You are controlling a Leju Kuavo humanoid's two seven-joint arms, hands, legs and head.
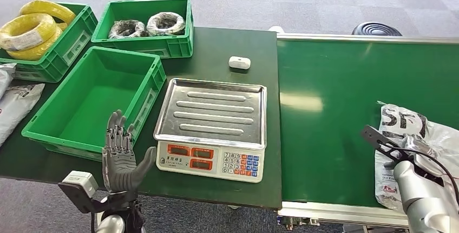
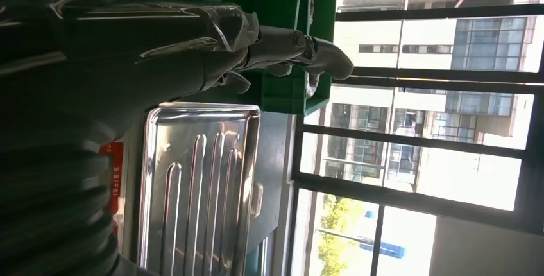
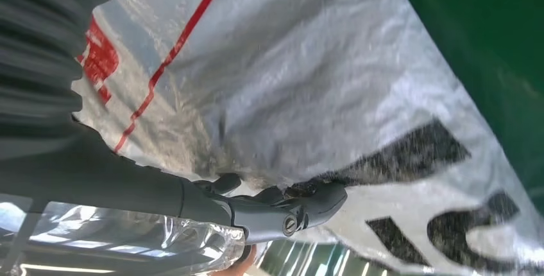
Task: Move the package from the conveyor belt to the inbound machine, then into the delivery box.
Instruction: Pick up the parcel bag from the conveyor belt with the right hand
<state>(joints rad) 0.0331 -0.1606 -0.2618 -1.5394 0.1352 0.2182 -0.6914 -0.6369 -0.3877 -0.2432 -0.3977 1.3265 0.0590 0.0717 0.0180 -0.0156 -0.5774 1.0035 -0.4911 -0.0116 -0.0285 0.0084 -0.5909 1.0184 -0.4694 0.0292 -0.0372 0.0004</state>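
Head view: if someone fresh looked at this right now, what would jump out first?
Probably the silver-grey package with black lettering on the green conveyor belt at right, with the right hand against it. Next, the scale with its bare steel tray at centre, and the left hand raised, fingers spread, before the empty green crate.

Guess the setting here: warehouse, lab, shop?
Probably a parcel-sorting or logistics demo station, likely a mock-up. A green conveyor belt carries a grey courier package, an electronic weighing scale stands beside it, and green plastic crates sit on the table.
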